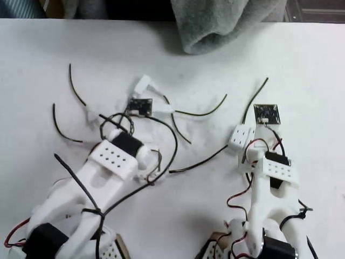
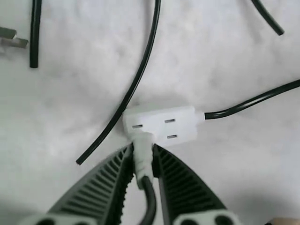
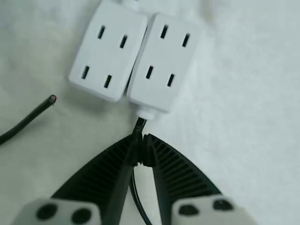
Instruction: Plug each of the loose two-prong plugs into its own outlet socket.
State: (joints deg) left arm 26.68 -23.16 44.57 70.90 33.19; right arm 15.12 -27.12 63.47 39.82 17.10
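White surface (image 1: 302, 65); grey cloth (image 1: 226, 27) heaped at the far edge.

Left arm, near left: left pincer (image 2: 142, 149) pressed together on a white two-prong plug (image 2: 143, 161). The plug meets one socket of a small outlet block (image 2: 164, 123). The block's black cord (image 2: 248, 101) trails away over the surface.

Right arm, near right: right pincer (image 3: 139, 140) pinching a thin black lead (image 3: 139, 125) where it leaves one four-slot block (image 3: 161, 61). A twin block (image 3: 108, 56) lies touching alongside. The pair sits just near of a small circuit board (image 1: 267, 113).

A loose plug's bare prongs (image 2: 11, 40) lie well apart from the left pincer.
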